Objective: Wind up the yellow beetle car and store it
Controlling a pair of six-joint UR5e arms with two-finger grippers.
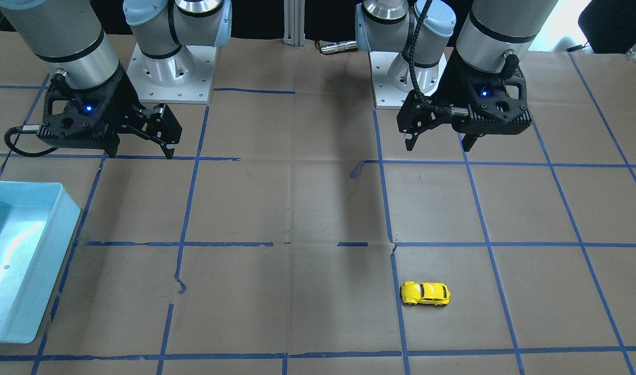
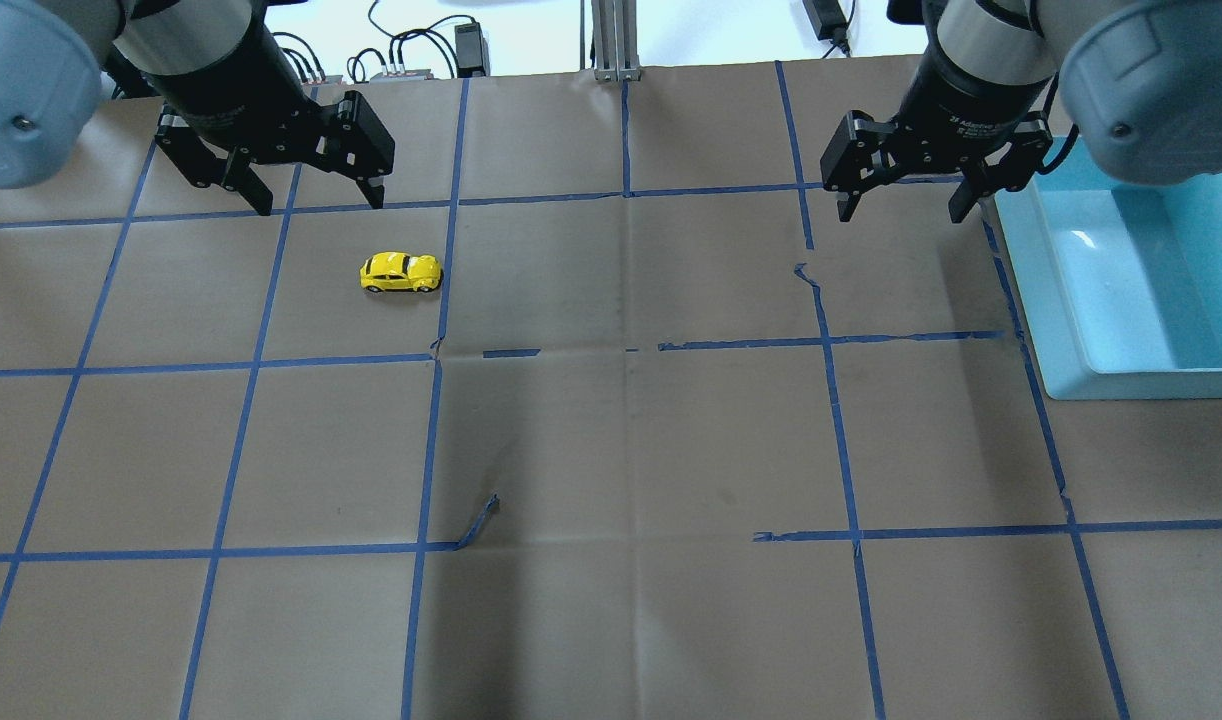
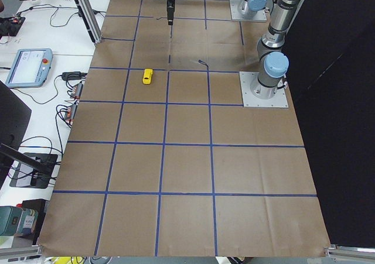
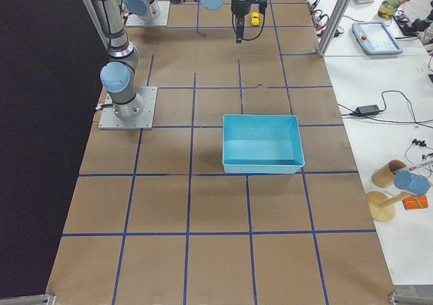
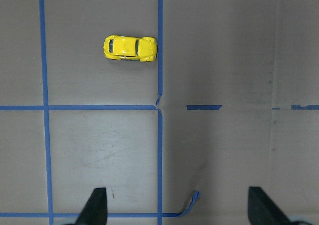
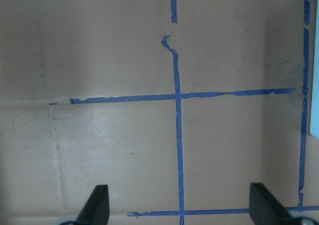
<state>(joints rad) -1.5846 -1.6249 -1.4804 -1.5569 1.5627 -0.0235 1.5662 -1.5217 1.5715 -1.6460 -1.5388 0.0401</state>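
The yellow beetle car [image 2: 401,272] sits on its wheels on the brown desk [image 2: 621,450]. It is far away from the blue tub [image 2: 1131,384], over on the other side of the desk. The left claw [image 2: 319,203] hangs in the air a little farther from the tub than the car is, wide open and holding nothing, and the right claw [image 2: 902,213] hangs just beside the tub, wide open too, with nothing in it.
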